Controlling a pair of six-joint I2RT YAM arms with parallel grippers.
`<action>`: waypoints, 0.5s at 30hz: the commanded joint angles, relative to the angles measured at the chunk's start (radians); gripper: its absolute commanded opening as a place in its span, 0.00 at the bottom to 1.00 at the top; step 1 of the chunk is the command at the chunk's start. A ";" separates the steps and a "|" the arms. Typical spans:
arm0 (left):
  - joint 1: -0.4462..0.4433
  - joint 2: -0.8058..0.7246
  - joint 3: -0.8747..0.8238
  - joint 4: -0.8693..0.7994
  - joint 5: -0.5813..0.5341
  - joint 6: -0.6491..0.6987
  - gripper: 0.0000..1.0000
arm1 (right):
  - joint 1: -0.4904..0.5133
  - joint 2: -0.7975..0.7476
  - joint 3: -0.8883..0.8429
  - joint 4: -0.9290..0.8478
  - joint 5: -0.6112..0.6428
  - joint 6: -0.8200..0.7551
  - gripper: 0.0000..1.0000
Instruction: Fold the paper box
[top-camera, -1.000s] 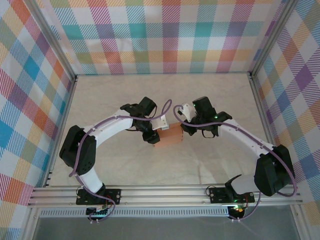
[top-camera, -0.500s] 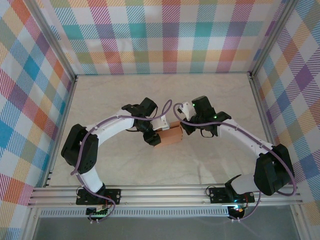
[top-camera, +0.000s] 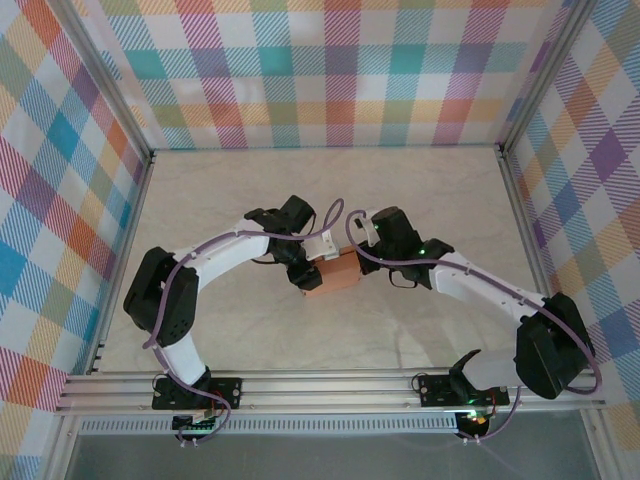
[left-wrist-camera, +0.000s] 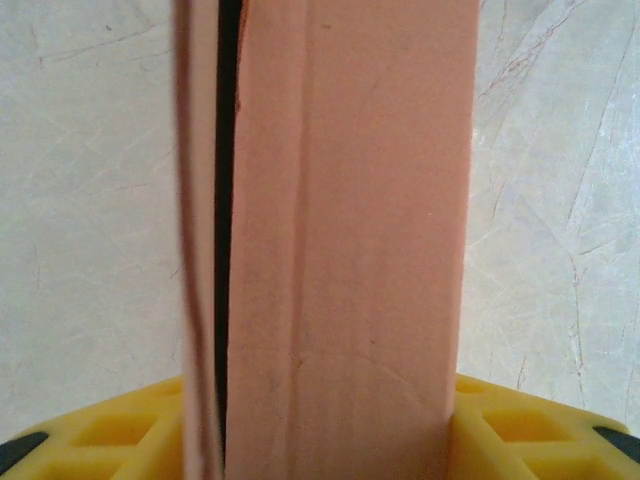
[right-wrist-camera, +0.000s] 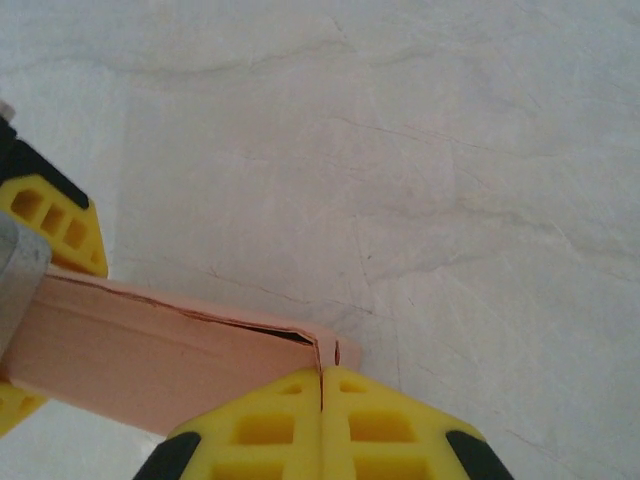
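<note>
No legible text, label, brand or number — none on the paper box (left-wrist-camera: 340, 240) either

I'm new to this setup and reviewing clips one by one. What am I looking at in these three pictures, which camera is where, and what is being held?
These are two white robot arms bolted at the near edge of a pale table, inside a booth with plaid walls. The wide picture comes from a fixed camera above and behind the arms. The two close-ups come from a camera on each wrist, looking out along that arm's yellow fingers.

The object being worked on is the paper box, made of thin salmon-orange card and folded into a flat box shape. The left end effector clamps it with a finger on each side. The right end effector has its fingers closed together at the box's corner, apparently pinching a thin edge of card. A dark gap along one seam shows the box is not fully closed.
</note>
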 joint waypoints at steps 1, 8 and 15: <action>-0.001 0.022 0.014 -0.008 -0.002 -0.019 0.52 | 0.021 -0.015 -0.024 0.016 0.082 0.138 0.00; -0.002 0.033 0.023 -0.011 -0.005 -0.022 0.52 | 0.079 -0.013 -0.064 0.050 0.158 0.195 0.00; -0.002 0.003 0.022 -0.009 -0.005 -0.026 0.58 | 0.079 -0.033 -0.094 0.083 0.166 0.131 0.00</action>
